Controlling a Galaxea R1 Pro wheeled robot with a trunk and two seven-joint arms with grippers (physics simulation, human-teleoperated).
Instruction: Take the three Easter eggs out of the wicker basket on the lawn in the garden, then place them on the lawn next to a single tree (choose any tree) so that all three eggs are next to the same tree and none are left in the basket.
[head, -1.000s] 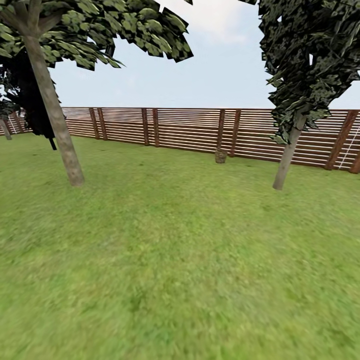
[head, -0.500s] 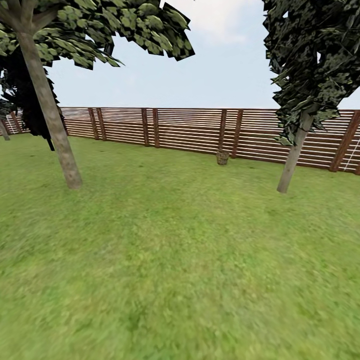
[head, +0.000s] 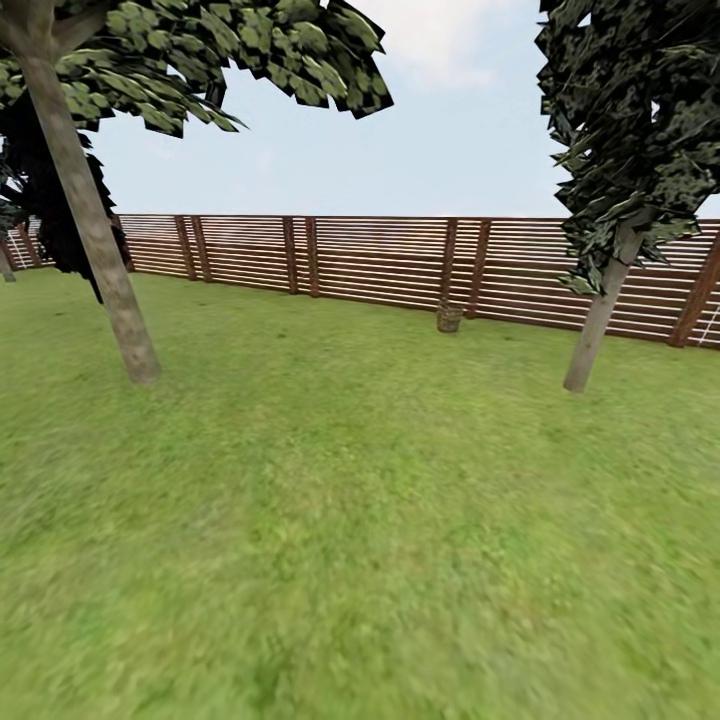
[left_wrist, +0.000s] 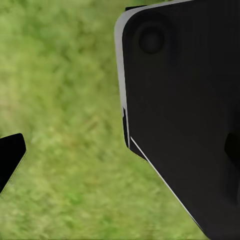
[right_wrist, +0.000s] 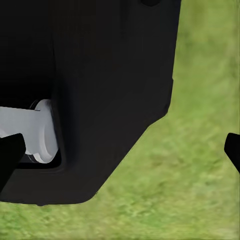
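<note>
Two pale-trunked trees (head: 110, 290) (head: 600, 320) flank open lawn (head: 350, 520); we note the wicker basket (head: 449, 318) far off by the fence (head: 350, 260), presumably our heading. Eggs too distant to discern. Each hand's opening we cannot tell; both wrist views face grass.

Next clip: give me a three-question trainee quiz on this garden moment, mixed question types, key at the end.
1. True or false: the wicker basket stands on the lawn close to the fence.
2. Multiple choice: the basket is seen A) left of both pale trunks, B) between the left tree and the right tree, C) right of both.
3. Short answer: are any Easter eggs visible lying on the grass?

Key: 1 true. 2 B. 3 No; the basket is too far and small to tell its contents.
</note>
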